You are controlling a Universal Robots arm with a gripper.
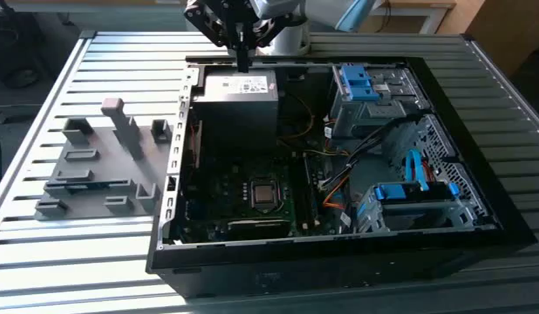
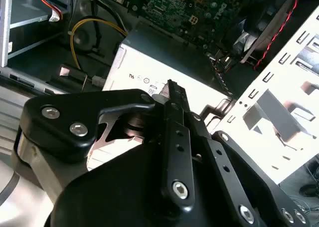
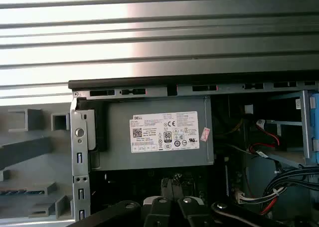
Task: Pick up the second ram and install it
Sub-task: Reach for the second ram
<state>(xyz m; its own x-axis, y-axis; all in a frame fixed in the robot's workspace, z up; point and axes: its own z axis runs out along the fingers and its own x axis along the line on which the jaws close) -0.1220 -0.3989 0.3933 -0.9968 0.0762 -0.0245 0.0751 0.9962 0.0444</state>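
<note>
Second ram (image 1: 86, 186) stands on its long edge in a slot of the grey fixture (image 1: 121, 163), well apart from the claw (image 1: 243, 64), off to the exterior view's left of it and nearer that camera, outside the open computer case (image 1: 339, 271). Claw is clenched, fingertips pressed together in both wrist views (image 2: 169, 85) (image 3: 172, 183), nothing visible between them. It hangs pointing down over the far edge of the power supply box (image 1: 239, 88), just above its labelled top face (image 3: 159, 132); cannot tell if it touches. Motherboard (image 1: 226, 190) with its bare CPU socket (image 1: 265, 193) sits beyond the power supply from the claw, toward the exterior camera. Blue drive-bay latch (image 1: 357, 82) is near the claw, on the exterior view's right. Yellow cable (image 2: 82, 30) runs beside the power supply. Case and fixture both rest on the slatted metal table (image 1: 78, 268).
</note>
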